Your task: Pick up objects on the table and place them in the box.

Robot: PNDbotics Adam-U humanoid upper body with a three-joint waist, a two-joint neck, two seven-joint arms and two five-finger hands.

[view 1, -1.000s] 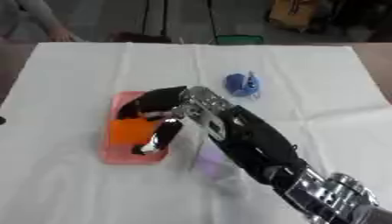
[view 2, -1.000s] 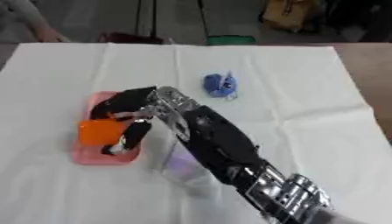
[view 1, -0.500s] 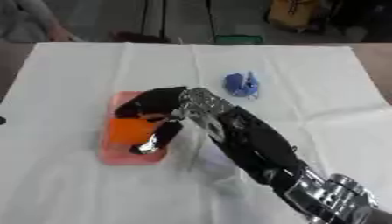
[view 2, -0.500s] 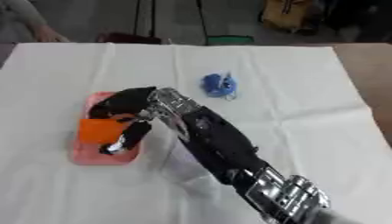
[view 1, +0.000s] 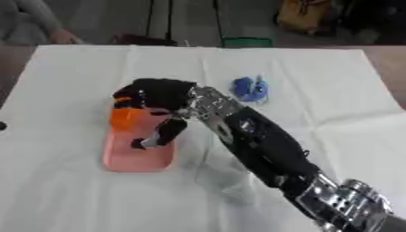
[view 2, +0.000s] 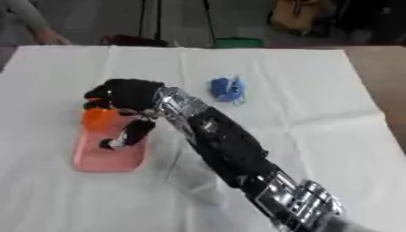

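- No readable text, label, brand, number or sign anywhere in either view.
- Nothing legible on the pink box, the orange object or the blue object.
- No markings to make out on the right hand or the white tablecloth.

An orange object sits in the pink box (far end); a blue object lies well apart.

A lab or workshop, by the look: white cloth-covered table, black stand legs at twelve o'clock, bare grey floor.
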